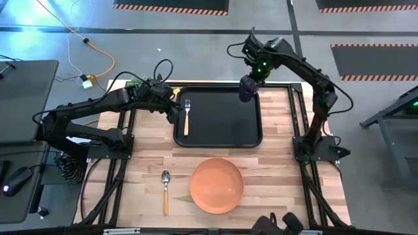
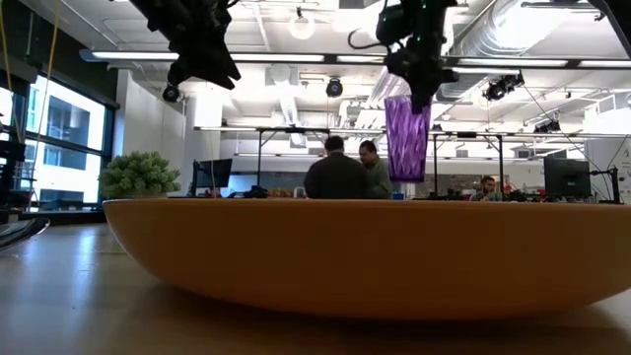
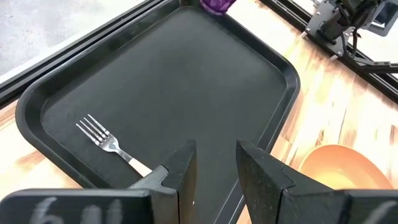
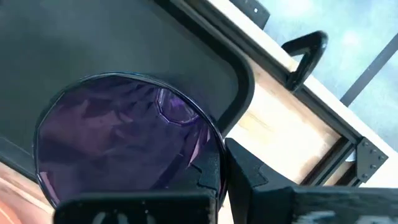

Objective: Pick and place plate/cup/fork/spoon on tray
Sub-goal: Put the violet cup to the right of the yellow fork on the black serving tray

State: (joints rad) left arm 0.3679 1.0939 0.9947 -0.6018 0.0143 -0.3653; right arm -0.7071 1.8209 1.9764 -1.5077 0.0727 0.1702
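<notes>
Orange plate (image 1: 217, 185) sits nearest, at the near edge of the wooden tabletop (image 1: 274, 163); it is large, round and shallow-rimmed, and in the low view its side fills the foreground. Just to its left lies the spoon (image 1: 165, 190), with its silver bowl pointing far and its light wooden handle pointing near.

Beyond them, toward the far side, rests the black tray (image 1: 222, 117), rectangular with rounded corners and a raised rim. On its left part lies the fork (image 1: 187, 115), its silver tines toward the far edge and its wooden handle toward the near one.

The cup (image 2: 407, 136) is a small translucent purple tumbler with a faceted wall. It hangs upright in the air, clear of the tray, above the tray's far right corner. The right pincer (image 1: 250, 79) is clenched on the cup's rim from above; in the right wrist view one dark finger (image 4: 214, 171) presses the outside of the rim, with the tray's rounded corner visible beneath the cup.

The left pincer (image 3: 214, 165) hovers over the tray's left edge, just beside the fork's handle. Its fingers stand apart with a narrow gap between them and grasp nothing.
</notes>
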